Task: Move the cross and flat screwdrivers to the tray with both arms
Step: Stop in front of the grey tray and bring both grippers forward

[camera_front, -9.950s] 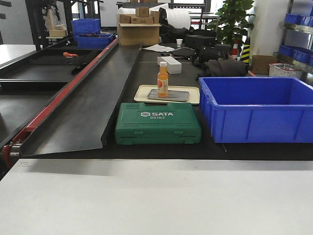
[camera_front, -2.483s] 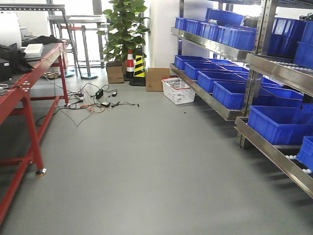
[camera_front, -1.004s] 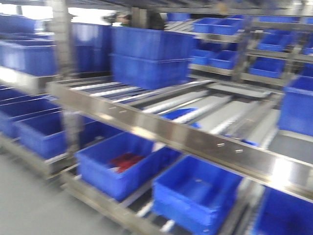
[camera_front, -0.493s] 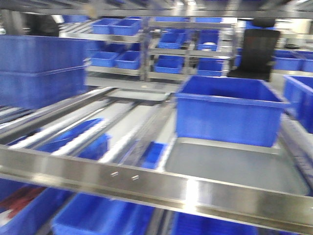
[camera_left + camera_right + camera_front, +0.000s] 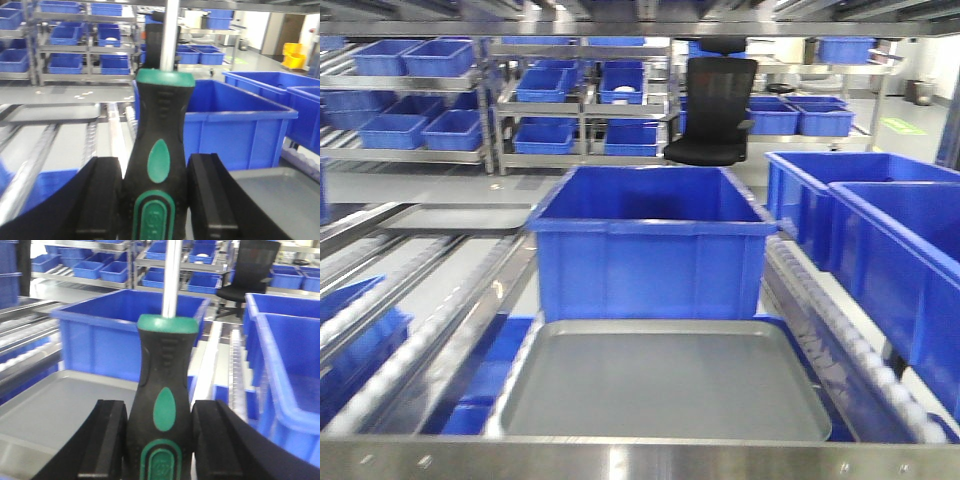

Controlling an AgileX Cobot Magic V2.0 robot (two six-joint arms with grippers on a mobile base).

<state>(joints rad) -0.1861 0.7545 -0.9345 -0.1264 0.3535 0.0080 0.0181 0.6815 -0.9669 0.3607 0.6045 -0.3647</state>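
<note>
The grey metal tray (image 5: 665, 380) lies on the roller shelf straight ahead, with nothing in it, in front of a blue bin (image 5: 650, 245). My left gripper (image 5: 155, 187) is shut on a screwdriver (image 5: 159, 150) with a black and green handle, its steel shaft pointing up; the tray's corner (image 5: 280, 200) shows to its lower right. My right gripper (image 5: 159, 432) is shut on a second such screwdriver (image 5: 162, 390), with the tray (image 5: 65, 400) to its left and below. Cross or flat cannot be told. Neither gripper appears in the front view.
Deep blue bins (image 5: 880, 250) stand on the right of the shelf. Roller rails (image 5: 420, 330) run on the left, with another grey tray (image 5: 450, 218) further back. A steel shelf beam (image 5: 640, 460) crosses the near edge. A black office chair (image 5: 715, 110) and bin racks stand behind.
The front view has swung from the workbench across the floor and along the shelving. It now faces the grey tray squarely, and the picture has sharpened.
</note>
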